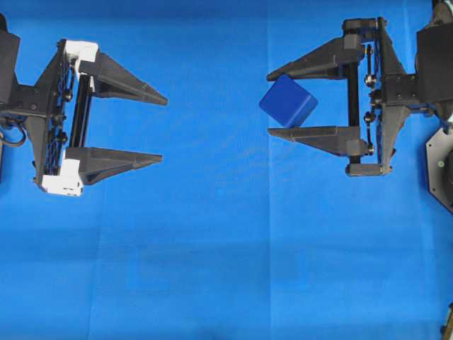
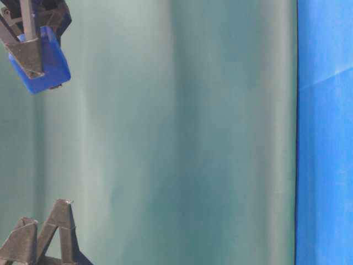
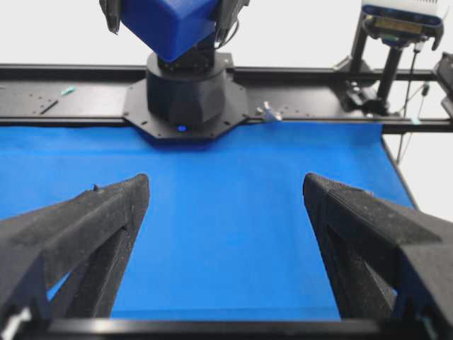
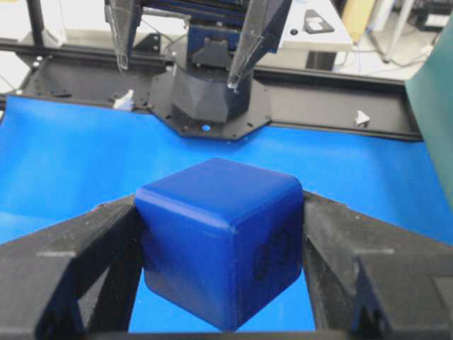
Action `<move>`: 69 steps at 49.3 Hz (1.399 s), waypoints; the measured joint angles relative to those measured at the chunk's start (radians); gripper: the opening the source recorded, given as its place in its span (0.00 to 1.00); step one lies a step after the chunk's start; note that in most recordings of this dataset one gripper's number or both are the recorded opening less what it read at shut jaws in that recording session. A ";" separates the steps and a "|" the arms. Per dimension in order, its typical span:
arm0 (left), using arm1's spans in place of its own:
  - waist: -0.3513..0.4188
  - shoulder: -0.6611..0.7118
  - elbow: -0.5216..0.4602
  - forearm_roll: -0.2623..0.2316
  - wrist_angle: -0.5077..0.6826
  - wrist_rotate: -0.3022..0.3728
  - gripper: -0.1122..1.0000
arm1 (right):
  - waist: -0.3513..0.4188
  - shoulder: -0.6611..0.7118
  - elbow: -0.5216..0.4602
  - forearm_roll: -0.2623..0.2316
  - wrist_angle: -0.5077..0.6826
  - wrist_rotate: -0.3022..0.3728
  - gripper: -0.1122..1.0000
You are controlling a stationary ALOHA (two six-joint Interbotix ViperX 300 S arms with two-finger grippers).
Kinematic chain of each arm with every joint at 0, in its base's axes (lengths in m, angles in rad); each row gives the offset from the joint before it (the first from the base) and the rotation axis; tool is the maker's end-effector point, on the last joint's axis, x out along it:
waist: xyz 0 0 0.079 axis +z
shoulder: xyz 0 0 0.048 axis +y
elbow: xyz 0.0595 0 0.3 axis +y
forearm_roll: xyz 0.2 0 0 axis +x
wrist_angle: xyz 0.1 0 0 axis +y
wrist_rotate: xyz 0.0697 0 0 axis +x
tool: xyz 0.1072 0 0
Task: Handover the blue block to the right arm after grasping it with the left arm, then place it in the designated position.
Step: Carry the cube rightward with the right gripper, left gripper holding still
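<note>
The blue block [image 1: 288, 100] is a dark-blue cube with a faint embossed mark on one face. It hangs tilted above the cloth, pinched between the fingers of my right gripper [image 1: 270, 103], which is shut on it. The right wrist view shows the blue block [image 4: 223, 248] filling the gap between both fingers. My left gripper [image 1: 164, 128], the one with white pieces, stands wide open and empty well to the left, facing the block. From the left wrist, the left gripper [image 3: 225, 184] frames bare cloth, and the blue block [image 3: 170, 25] shows high at the far end.
A bright blue cloth [image 1: 226, 248] covers the table. The right arm's black base [image 3: 187, 92] and a black rail [image 3: 64, 95] lie at the far edge. A green backdrop [image 2: 182, 138] fills the table-level view. A dark octagonal plate [image 1: 440, 166] sits at the right edge.
</note>
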 measured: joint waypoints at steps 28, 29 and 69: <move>0.002 0.000 -0.002 0.000 0.000 0.002 0.94 | 0.101 0.000 -0.002 0.075 0.334 0.026 0.60; 0.000 0.000 -0.002 0.000 -0.002 0.002 0.94 | 0.103 0.000 -0.002 0.077 0.337 0.026 0.60; 0.002 0.000 -0.002 0.000 0.000 0.002 0.94 | 0.106 0.008 -0.002 0.078 0.345 0.025 0.60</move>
